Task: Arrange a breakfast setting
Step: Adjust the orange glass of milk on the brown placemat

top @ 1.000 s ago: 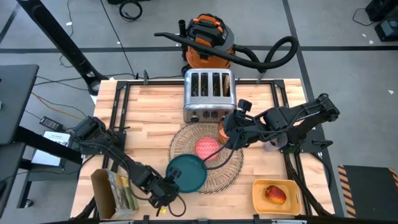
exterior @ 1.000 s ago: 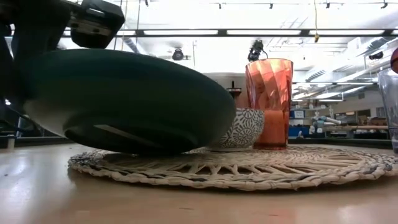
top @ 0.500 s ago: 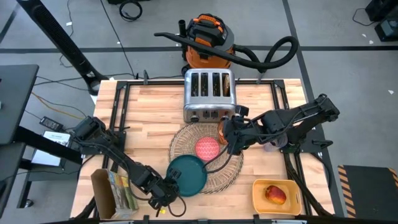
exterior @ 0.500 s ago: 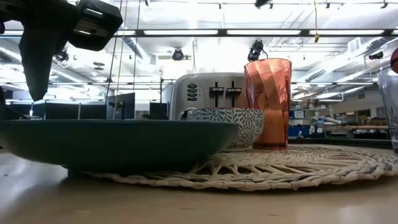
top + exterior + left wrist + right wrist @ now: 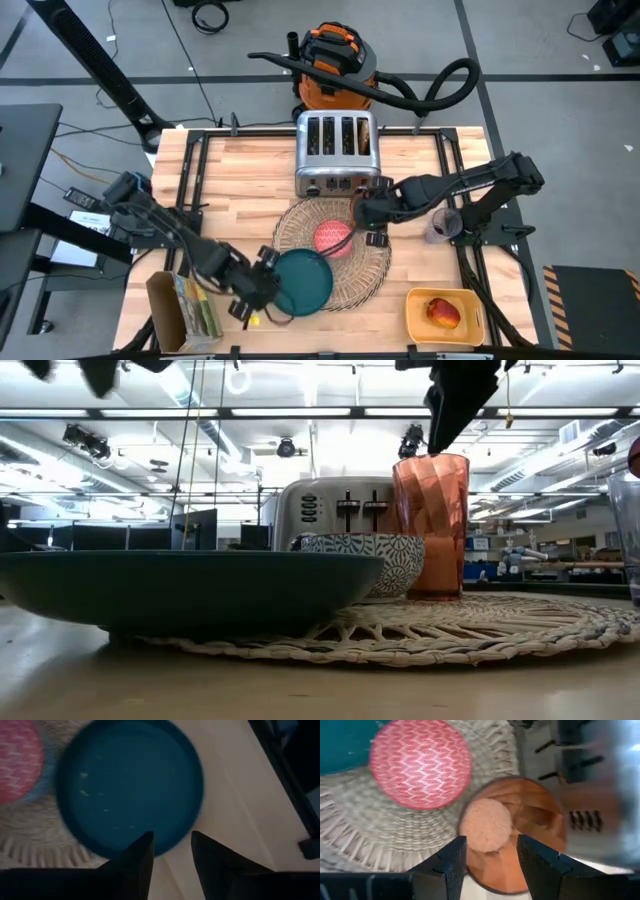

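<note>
Placemat [image 5: 352,262] holds plate [image 5: 303,280] — left end effector [image 5: 262,290] beside.

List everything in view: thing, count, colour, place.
placemat: 1, straw, table centre
plate: 1, dark teal, on the placemat's near-left edge
bowl: 1, pink-red inside, on the placemat
cup: 1, translucent orange, on the placemat, before the toaster
toaster: 1, chrome, table back
apple: 1, red-yellow, in the tray
tray: 1, yellow, near-right corner
left end effector: open, above the plate's edge
right end effector: open, above the cup
</note>
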